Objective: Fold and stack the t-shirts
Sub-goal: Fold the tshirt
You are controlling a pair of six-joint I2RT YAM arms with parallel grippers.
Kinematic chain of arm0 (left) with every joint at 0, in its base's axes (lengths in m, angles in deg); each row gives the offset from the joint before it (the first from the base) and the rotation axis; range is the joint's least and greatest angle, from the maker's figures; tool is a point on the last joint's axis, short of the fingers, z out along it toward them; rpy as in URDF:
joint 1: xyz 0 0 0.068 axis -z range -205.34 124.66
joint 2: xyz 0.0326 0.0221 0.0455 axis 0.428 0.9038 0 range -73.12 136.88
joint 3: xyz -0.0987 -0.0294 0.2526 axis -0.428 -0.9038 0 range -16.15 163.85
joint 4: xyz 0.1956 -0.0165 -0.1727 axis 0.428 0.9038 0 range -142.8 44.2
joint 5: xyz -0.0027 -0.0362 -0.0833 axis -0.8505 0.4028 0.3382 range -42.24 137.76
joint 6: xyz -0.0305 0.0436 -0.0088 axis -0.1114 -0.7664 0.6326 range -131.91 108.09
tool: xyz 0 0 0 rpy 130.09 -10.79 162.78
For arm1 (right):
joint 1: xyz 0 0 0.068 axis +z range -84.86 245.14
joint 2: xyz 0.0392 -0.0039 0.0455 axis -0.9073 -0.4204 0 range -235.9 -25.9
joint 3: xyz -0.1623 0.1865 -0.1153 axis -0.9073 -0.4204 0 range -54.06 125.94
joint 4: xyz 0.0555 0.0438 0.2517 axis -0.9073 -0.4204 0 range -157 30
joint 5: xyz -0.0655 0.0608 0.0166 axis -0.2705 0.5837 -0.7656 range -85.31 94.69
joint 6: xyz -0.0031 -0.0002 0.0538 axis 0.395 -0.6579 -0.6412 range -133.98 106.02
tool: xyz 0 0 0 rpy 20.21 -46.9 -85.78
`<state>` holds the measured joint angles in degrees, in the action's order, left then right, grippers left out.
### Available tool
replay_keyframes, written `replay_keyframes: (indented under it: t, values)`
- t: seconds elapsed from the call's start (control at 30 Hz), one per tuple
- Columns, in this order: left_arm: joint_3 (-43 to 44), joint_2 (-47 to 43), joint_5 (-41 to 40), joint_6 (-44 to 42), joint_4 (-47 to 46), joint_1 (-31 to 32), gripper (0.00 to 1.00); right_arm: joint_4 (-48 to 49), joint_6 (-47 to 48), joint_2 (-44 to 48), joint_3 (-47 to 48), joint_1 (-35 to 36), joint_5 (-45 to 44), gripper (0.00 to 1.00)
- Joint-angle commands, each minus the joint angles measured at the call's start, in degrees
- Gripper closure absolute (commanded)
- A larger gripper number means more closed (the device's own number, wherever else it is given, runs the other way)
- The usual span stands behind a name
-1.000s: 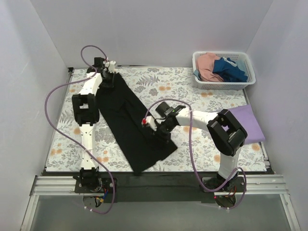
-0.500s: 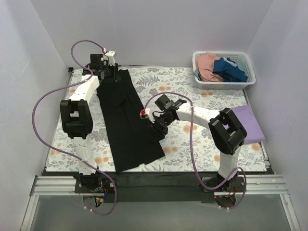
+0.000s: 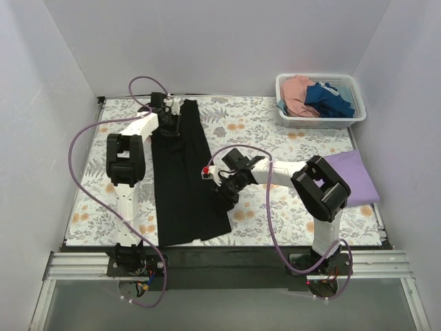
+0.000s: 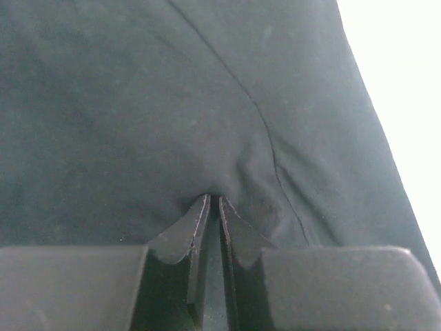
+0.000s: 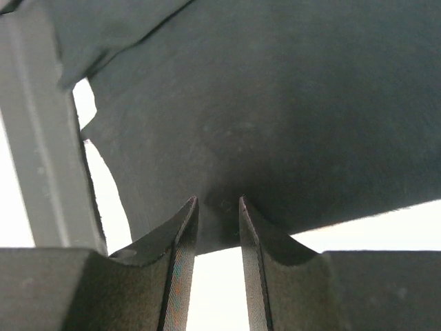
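The black t-shirt (image 3: 182, 179) lies as a long narrow strip down the left-middle of the table, running from far to near. My left gripper (image 3: 173, 129) is shut on its far end; in the left wrist view the fingertips (image 4: 212, 200) pinch a pucker of black cloth (image 4: 138, 103). My right gripper (image 3: 224, 189) holds the strip's right edge about three quarters of the way down; in the right wrist view its tips (image 5: 217, 201) grip the cloth's edge (image 5: 289, 103) with a narrow gap between the jaws. A folded lavender t-shirt (image 3: 355, 176) lies at the right edge. Pink (image 3: 298, 93) and dark blue (image 3: 331, 98) shirts lie in the basket.
The white lattice basket (image 3: 320, 123) stands at the far right corner. The table has a floral cover (image 3: 275, 134), with white walls on three sides. The left arm's purple cable loops over the left of the table.
Both grippers swung the black t-shirt from a slant to nearly straight. The left gripper moved right along the far edge, and the right gripper stayed toward the near end.
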<state>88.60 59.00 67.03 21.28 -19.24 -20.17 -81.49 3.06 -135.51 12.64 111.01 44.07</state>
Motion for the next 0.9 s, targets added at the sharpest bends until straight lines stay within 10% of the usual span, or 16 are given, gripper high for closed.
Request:
replay_keyframes:
  t: [0.0, 0.37, 0.87]
  values:
    - [5.3, 6.0, 4.5, 0.5, 3.9, 7.4, 0.92, 0.7, -3.4, 1.1, -5.3, 2.9, 2.5, 0.63]
    - [25.2, 9.8, 13.2, 8.1, 1.0, 8.5, 0.72, -5.0, -3.4, 4.8, 5.4, -11.7, 9.4, 0.57]
    - [-11.7, -20.7, 15.8, 2.8, -2.4, 3.5, 0.65, -4.6, -10.5, -20.1, 45.6, -18.4, -14.1, 0.65]
